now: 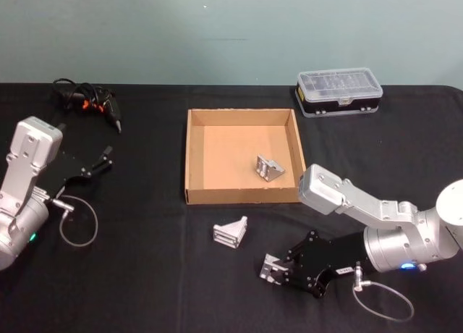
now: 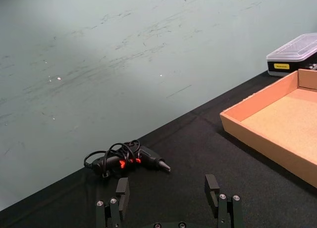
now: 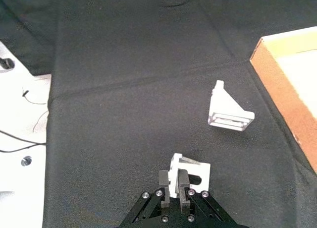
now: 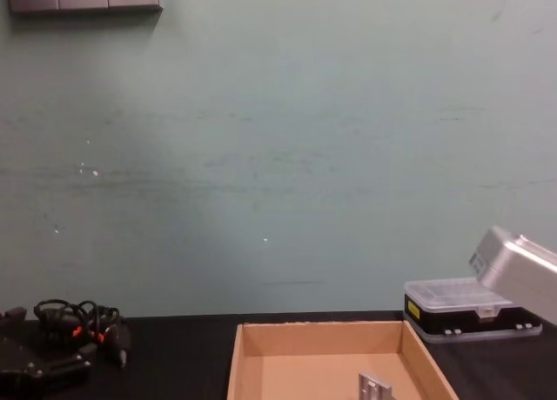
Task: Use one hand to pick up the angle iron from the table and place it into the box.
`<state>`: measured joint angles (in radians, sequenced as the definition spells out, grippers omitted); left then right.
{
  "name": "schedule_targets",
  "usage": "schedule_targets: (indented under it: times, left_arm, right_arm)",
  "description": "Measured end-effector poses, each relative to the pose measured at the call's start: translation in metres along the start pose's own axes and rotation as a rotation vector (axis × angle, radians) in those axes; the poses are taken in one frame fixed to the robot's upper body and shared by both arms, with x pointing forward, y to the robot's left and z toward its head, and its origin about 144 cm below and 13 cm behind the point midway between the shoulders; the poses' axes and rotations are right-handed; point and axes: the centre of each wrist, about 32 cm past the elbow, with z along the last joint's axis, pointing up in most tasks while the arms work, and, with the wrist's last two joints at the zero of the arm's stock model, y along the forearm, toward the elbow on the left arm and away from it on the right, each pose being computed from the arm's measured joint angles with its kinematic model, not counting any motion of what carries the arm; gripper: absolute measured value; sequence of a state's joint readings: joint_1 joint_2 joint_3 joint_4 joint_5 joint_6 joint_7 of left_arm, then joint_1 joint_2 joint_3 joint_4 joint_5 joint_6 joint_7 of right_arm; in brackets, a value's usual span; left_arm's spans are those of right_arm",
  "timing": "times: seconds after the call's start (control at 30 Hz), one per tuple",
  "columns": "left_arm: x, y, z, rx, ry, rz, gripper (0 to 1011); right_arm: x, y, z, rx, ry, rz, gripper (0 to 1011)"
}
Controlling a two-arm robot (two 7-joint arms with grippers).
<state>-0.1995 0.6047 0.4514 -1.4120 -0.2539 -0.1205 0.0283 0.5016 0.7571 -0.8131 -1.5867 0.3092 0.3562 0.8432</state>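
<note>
Near the table's (image 1: 145,275) front edge, my right gripper (image 1: 270,272) is shut on a silver angle iron (image 1: 272,263). The right wrist view shows its fingers (image 3: 164,180) clamped on that bracket (image 3: 194,171), low over the black cloth. A second angle iron (image 1: 231,232) (image 3: 229,109) lies loose on the table just in front of the tan cardboard box (image 1: 194,156) (image 3: 282,84). A third one (image 1: 269,168) (image 4: 376,388) rests inside the box at its right side. My left gripper (image 1: 101,159) (image 2: 167,191) is parked open at the far left, holding nothing.
A bundle of black cables with red marks (image 1: 87,101) (image 2: 126,158) lies at the back left. Behind the box on the right stands a clear-lidded plastic case (image 1: 338,91) (image 4: 466,309). A loose wire loop (image 1: 78,224) hangs by the left arm.
</note>
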Motion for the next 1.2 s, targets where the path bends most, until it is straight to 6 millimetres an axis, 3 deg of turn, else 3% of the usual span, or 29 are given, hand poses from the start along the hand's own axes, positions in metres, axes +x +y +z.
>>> schedule_targets:
  times: [0.4,0.6,1.2]
  left_arm:
    - [0.0,0.0,0.0,0.0,0.0,0.0,1000]
    - [0.0,0.0,0.0,0.0,0.0,0.0,1000]
    - [0.0,0.0,0.0,0.0,0.0,0.0,1000]
  right_arm:
    - [-0.001,-0.024,0.018,0.147,-0.001,-0.18,117]
    - [0.007,-0.024,0.03,0.215,-0.001,-0.261,117]
    - [0.067,0.041,0.055,0.24,0.062,-0.325,117]
